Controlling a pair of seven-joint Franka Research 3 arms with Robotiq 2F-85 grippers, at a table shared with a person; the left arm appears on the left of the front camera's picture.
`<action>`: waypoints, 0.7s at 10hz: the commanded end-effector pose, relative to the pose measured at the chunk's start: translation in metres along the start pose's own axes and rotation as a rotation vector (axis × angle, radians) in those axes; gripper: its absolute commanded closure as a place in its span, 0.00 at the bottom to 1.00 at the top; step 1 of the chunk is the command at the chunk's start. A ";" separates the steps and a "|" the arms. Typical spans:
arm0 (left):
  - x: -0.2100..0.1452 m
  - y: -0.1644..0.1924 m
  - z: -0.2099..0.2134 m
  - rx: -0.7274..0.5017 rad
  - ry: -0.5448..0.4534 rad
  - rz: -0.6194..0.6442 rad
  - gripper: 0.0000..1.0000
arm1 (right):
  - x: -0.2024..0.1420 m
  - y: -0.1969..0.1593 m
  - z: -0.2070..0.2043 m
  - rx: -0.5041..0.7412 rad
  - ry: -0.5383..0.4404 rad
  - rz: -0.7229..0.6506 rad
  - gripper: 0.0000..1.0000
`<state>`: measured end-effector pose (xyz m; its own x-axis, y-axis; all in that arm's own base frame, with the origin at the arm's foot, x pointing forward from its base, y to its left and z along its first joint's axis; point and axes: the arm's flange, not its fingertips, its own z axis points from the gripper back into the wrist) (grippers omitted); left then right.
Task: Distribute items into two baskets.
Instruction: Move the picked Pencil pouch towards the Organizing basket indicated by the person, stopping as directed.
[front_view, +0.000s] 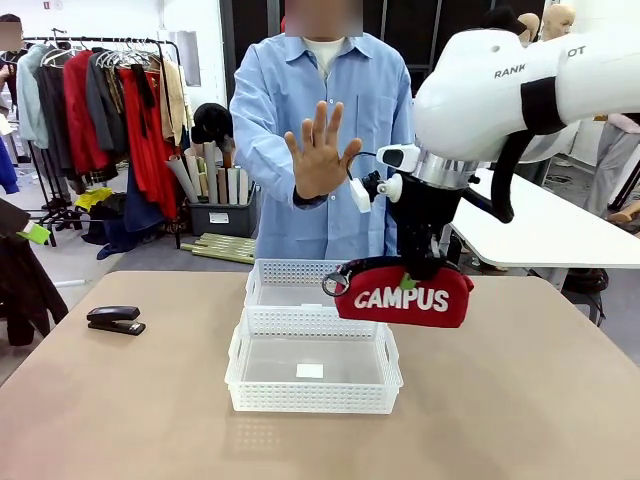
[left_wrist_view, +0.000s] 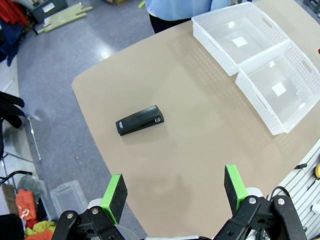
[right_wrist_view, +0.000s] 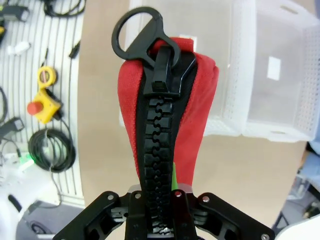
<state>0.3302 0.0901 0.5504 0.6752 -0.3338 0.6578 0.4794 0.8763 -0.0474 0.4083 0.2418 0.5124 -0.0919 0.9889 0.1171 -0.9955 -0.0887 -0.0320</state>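
Pouch: red pouch (front_view: 405, 297) with white "CAMPUS" print, lifted clear of the table and lying level, its print facing the robot's side.
Pouch, place: in the front view it hangs over the right end of the line where the two baskets meet.
Zip: the black zip (right_wrist_view: 154, 135) runs along the top of the pouch, with a black ring (right_wrist_view: 137, 27) at its end.
Right gripper: the right gripper (front_view: 410, 275) comes down from above, clamped narrow on the pouch's top edge at the zip.
Near basket: white near basket (front_view: 312, 398), lattice sides, standing on the table with a small white label on its floor.
Far basket: white far basket (front_view: 285, 272), touching the near one along their long sides.
Stapler: black stapler (front_view: 115, 320) lying flat on the table, well to the left of the baskets.
Left gripper: the left gripper (left_wrist_view: 175, 192) hangs high over the table with its green pads spread wide, gripping nothing; the stapler lies below and ahead of it.
Table: tan table (front_view: 520, 400) with rounded corners.
Person: stands at the far side, one hand (front_view: 320, 155) raised, palm to the robot, fingers spread.
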 end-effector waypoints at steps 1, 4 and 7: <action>0.000 0.001 0.000 0.002 0.002 0.000 0.00 | -0.067 0.038 0.020 0.009 0.040 0.001 1.00; 0.000 0.001 0.000 0.002 0.002 0.000 0.00 | -0.116 0.059 0.008 0.068 0.062 -0.009 1.00; 0.000 0.001 0.000 0.002 0.002 0.000 0.00 | -0.139 0.057 -0.005 0.074 0.037 -0.046 1.00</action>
<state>0.3302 0.0902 0.5504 0.6752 -0.3336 0.6579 0.4792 0.8764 -0.0474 0.3595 0.1028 0.4926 -0.0191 0.9981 0.0588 -0.9972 -0.0233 0.0716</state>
